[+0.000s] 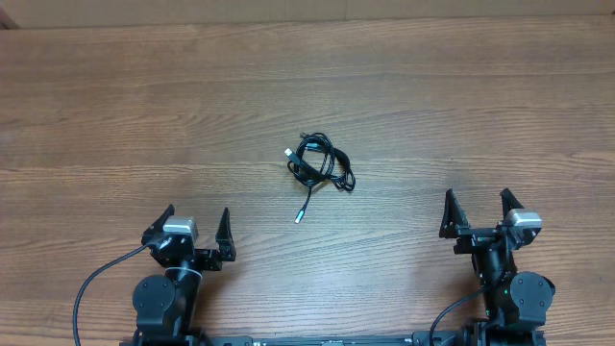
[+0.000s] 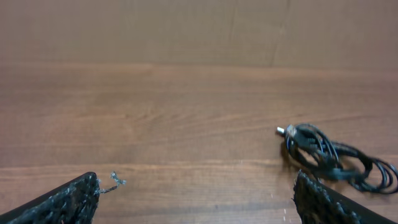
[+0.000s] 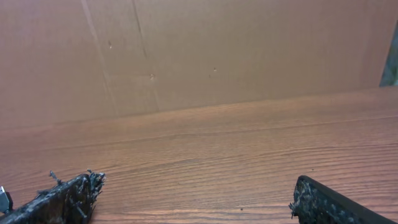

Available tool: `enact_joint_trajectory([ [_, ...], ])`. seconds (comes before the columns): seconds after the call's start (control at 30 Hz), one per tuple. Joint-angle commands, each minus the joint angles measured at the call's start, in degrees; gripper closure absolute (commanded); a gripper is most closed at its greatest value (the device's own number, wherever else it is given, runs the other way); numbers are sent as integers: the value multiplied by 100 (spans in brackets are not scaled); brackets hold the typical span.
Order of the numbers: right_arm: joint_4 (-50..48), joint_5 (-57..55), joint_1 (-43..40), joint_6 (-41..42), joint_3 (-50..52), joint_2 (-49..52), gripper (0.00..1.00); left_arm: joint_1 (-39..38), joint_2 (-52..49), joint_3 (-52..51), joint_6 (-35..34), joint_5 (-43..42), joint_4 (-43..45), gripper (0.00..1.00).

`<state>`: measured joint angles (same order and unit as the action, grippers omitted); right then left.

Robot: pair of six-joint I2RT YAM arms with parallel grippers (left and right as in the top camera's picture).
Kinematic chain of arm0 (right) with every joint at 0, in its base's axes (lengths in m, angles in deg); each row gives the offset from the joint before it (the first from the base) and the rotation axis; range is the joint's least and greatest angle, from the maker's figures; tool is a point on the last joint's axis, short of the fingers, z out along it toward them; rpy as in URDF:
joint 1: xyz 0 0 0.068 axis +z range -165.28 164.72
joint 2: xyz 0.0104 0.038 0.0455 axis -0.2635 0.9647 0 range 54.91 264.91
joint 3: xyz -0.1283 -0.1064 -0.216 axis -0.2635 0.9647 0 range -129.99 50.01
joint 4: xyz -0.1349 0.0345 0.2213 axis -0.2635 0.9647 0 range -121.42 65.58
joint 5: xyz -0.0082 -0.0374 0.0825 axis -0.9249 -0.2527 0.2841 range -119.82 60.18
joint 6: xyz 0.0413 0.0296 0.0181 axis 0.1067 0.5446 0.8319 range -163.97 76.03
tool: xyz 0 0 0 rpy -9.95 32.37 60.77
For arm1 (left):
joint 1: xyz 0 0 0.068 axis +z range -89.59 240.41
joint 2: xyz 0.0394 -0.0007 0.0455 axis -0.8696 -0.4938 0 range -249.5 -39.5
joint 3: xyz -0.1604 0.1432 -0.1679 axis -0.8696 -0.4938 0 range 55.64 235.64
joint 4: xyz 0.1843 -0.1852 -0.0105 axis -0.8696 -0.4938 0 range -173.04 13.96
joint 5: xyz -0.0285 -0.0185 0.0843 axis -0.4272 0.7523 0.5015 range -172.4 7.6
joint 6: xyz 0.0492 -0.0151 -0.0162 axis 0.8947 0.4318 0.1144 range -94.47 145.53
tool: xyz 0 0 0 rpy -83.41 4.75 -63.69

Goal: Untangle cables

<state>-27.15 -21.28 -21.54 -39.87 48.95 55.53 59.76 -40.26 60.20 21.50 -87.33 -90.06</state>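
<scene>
left gripper (image 1: 197, 216) sits at the near edge, left of centre, jaws spread wide and empty, touching nothing; in its wrist view the fingers (image 2: 68, 202) frame the table (image 1: 115, 106), with the knot off to the right. ahead of it and to the right, near the middle of the table, lie the cables (image 1: 320, 163): thin black cords wound into one small loose knot, a silver plug (image 1: 299, 217) trailing out on the near side and another tip (image 1: 290, 154) poking out at the left. they look light, limp and easy to drag, so a pull on one strand would likely shift the whole bundle unless the other arm pins it. the trailing plug end, or an outer loop on the right, seems the best place to pinch. right gripper (image 1: 477, 197) rests at the near edge on the right, well apart from the knot, likewise fully spread and holding nothing.
</scene>
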Motion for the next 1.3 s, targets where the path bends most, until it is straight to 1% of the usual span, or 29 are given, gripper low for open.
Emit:
enact_joint_trajectory([
  [0.0,-24,-39,31,-4,61,-46,0,35,-26,302,155,-39,-188,1],
  [0.13,-24,-39,31,-4,61,-46,0,35,-380,461,175,-44,-249,0],
  [0.57,-24,-39,31,-4,61,-46,0,35,-3338,1606,221,-55,-289,0],
  [0.73,-24,-39,31,-4,61,-46,0,35,-4524,2216,240,-116,-570,0],
  [0.93,-24,-39,31,-4,61,-46,0,35,-5698,2861,280,-170,-984,0],
  [1.07,-24,-39,31,-4,61,-46,0,33,-6299,3274,411,-262,-1340,1],
  [1.27,-24,-39,31,-4,61,-46,0,28,-6852,3541,415,-293,-1506,0],
])
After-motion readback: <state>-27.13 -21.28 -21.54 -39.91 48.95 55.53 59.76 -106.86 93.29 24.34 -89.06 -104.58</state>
